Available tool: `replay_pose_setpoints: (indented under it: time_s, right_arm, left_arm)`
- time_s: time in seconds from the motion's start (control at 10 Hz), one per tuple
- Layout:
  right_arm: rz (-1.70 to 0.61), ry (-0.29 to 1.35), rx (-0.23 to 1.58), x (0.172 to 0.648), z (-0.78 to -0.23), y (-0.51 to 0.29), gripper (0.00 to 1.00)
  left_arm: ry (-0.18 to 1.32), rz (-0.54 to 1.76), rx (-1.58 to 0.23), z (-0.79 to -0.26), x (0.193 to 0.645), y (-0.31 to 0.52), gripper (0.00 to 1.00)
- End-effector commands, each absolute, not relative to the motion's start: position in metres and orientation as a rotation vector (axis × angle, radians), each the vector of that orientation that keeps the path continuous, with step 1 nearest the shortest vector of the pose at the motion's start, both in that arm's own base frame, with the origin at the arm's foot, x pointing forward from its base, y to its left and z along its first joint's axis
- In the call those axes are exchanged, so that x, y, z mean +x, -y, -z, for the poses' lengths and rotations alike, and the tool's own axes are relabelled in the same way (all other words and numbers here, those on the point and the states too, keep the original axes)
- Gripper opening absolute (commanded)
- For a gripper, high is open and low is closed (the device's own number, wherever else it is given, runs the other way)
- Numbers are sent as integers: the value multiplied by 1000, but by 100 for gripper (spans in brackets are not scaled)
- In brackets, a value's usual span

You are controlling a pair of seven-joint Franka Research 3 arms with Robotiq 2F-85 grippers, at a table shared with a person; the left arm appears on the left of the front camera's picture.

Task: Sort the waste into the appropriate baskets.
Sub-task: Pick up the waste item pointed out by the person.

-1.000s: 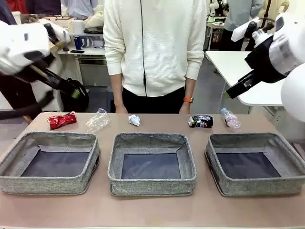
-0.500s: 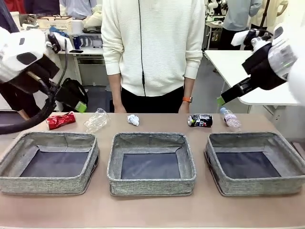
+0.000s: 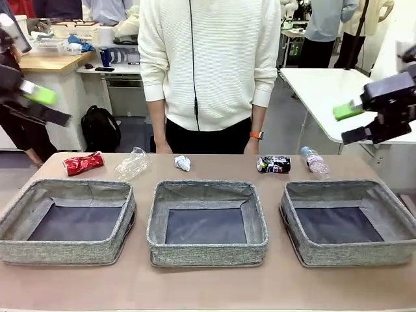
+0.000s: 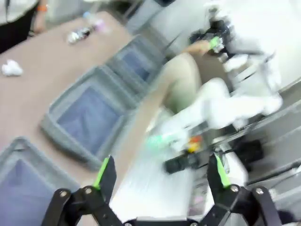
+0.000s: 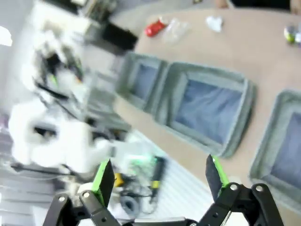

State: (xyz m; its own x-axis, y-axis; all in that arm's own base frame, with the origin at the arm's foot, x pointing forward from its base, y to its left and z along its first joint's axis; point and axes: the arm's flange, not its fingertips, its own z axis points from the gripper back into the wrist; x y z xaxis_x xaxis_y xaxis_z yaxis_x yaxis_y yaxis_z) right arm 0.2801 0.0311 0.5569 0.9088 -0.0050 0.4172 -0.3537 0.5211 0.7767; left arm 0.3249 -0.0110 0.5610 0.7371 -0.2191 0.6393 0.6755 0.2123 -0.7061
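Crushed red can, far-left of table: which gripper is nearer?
Left. The left gripper hangs open above and left of the crushed red can; the right gripper, open too, is raised far off on the opposite side.

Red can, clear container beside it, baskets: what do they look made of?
Red can: probably thin metal, with a glossy red print and crushed out of shape.
Clear container: thin transparent plastic, creased, with bright glints.
Baskets: matte grey woven fabric walls with a heathered texture; the bottoms are dark and smooth, material unclear.

Left pincer (image 3: 44, 105), right pincer (image 3: 349, 123) agape, high; red can (image 3: 84, 163) behind left basket (image 3: 65, 252).
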Motion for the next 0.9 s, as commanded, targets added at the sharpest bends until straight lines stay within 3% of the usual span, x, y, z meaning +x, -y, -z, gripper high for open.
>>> replay_pose_setpoints:
  time_s: [0.0, 0.6, 0.7, 0.8]
  right_arm:
    - [28, 370, 1124, 278, -527, 0, 100]
    - [244, 515, 1059, 251, -490, 83, 100]
    - [254, 473, 1098, 278, -524, 104, 100]
    - [254, 473, 1098, 278, -524, 104, 100]
  left_arm:
    - [400, 312, -1462, -549, 329, -12, 100]
    - [385, 160, -1267, -522, 289, -99, 100]
    - [396, 217, -1375, -524, 293, -94, 100]
    - [396, 217, -1375, -524, 293, -94, 100]
